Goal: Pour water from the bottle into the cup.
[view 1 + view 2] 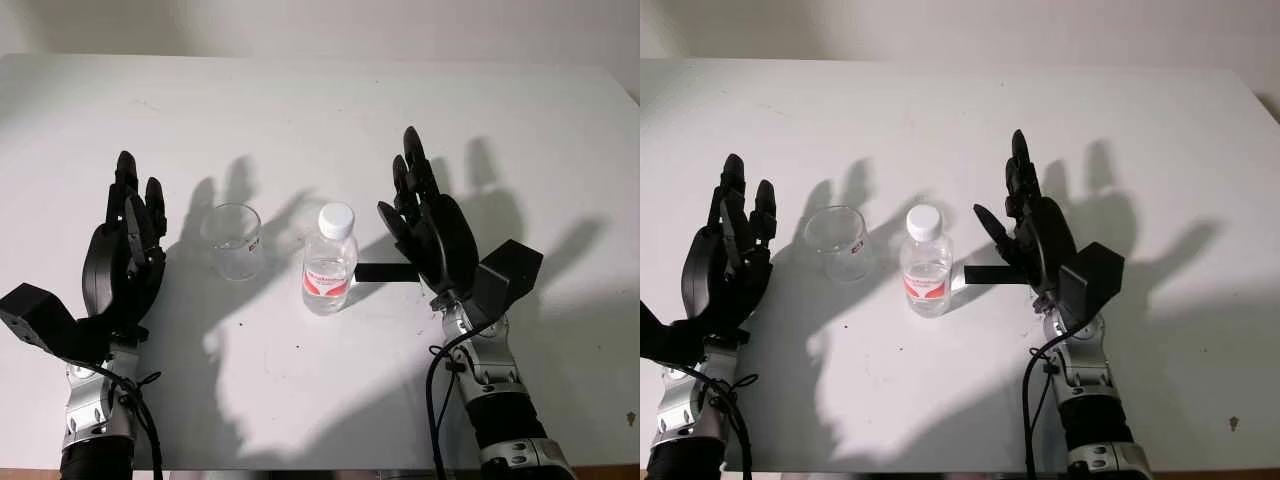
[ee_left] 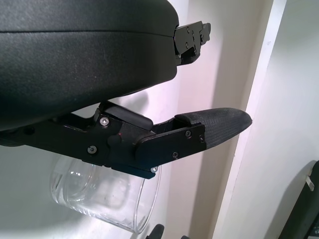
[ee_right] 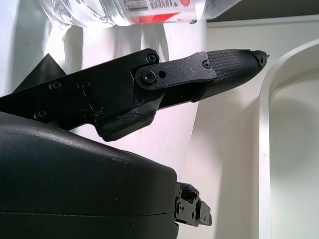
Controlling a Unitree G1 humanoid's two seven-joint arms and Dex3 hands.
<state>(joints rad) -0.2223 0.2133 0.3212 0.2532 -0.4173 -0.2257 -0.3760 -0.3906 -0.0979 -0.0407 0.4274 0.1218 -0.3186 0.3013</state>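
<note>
A small clear water bottle (image 1: pixel 330 262) with a white cap and a red-and-white label stands upright at the middle of the white table (image 1: pixel 320 110). Just left of it stands a clear, empty-looking cup (image 1: pixel 234 240). My right hand (image 1: pixel 425 225) is open, a short way right of the bottle and not touching it. My left hand (image 1: pixel 125 240) is open, left of the cup and apart from it. In the left wrist view the cup (image 2: pixel 104 191) lies beyond the fingers (image 2: pixel 209 127); in the right wrist view the bottle (image 3: pixel 129 11) lies beyond the fingers (image 3: pixel 219 67).
Dark shadows of both hands fall across the table behind the bottle and cup. The table's far edge (image 1: pixel 320 58) meets a pale wall. Cables hang along both forearms near the table's front edge.
</note>
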